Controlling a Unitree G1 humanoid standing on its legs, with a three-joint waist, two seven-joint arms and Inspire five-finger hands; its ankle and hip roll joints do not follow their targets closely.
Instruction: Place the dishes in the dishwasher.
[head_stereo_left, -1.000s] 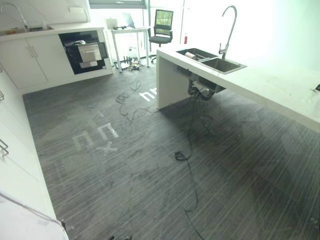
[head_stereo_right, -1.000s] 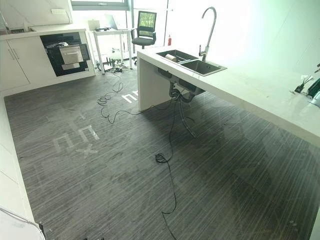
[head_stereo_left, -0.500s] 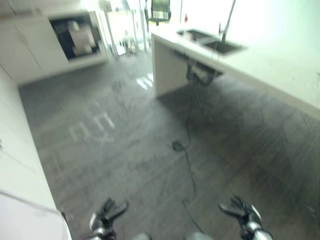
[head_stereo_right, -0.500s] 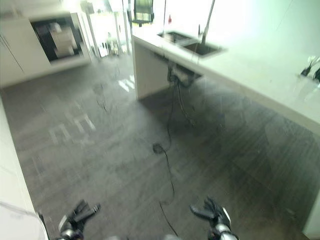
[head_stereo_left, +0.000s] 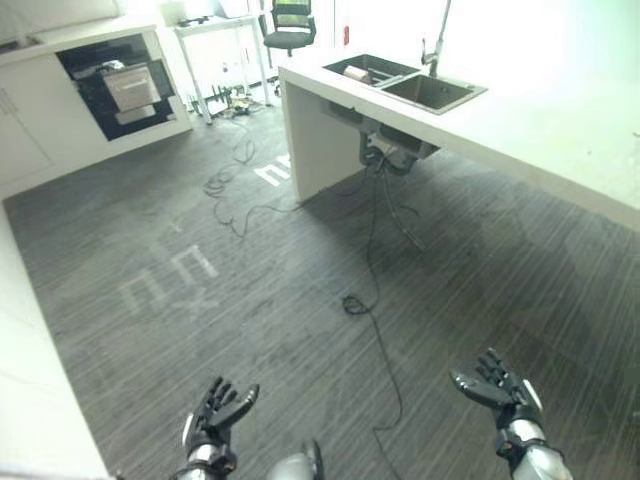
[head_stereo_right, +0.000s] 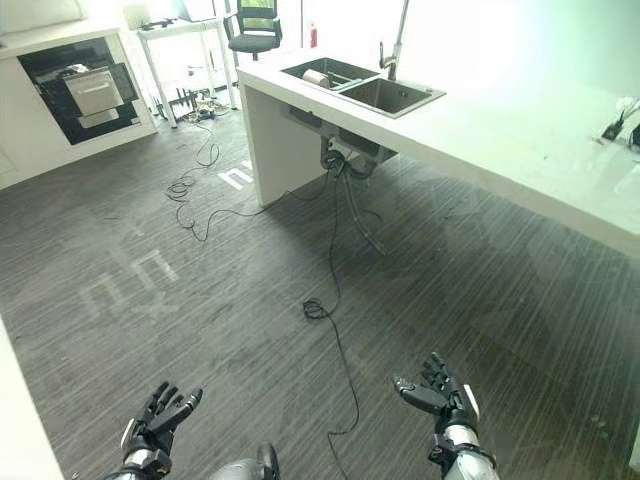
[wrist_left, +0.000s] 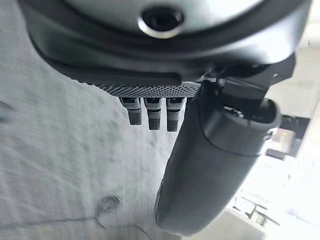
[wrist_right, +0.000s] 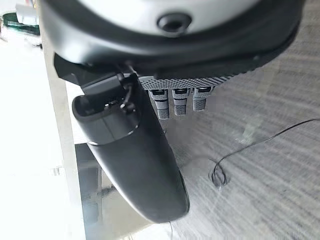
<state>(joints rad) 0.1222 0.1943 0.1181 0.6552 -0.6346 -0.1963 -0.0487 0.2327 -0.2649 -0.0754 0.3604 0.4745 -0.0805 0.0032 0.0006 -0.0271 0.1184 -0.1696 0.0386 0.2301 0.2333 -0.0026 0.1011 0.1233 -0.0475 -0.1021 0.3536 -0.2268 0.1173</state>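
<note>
I stand out on the grey floor (head_stereo_left: 300, 330) with nothing in my grip: my left hand (head_stereo_left: 215, 410) and my right hand (head_stereo_left: 497, 385) both hang low in front of me, fingers spread and relaxed, holding nothing, and each wrist view shows straight fingers over bare floor. I judge this to be the very start of the job, the approach, with no dish picked up yet. The one dish-like thing I can make out is a pale round item (head_stereo_left: 356, 72) lying in the far basin of the sink (head_stereo_left: 405, 85), set into the white bench (head_stereo_left: 540, 120) ahead to my right; I cannot tell exactly what it is. The dishwasher (head_stereo_left: 115, 90) shows as a dark opening in the white cabinets across the room to my left, with a rack or tray (head_stereo_left: 133, 90) inside, well apart from the sink. The next move, as I see it, calls for walking up to the sink end of the bench, minding the cable (head_stereo_left: 370, 300) trailing across the floor, and reaching into the basin
</note>
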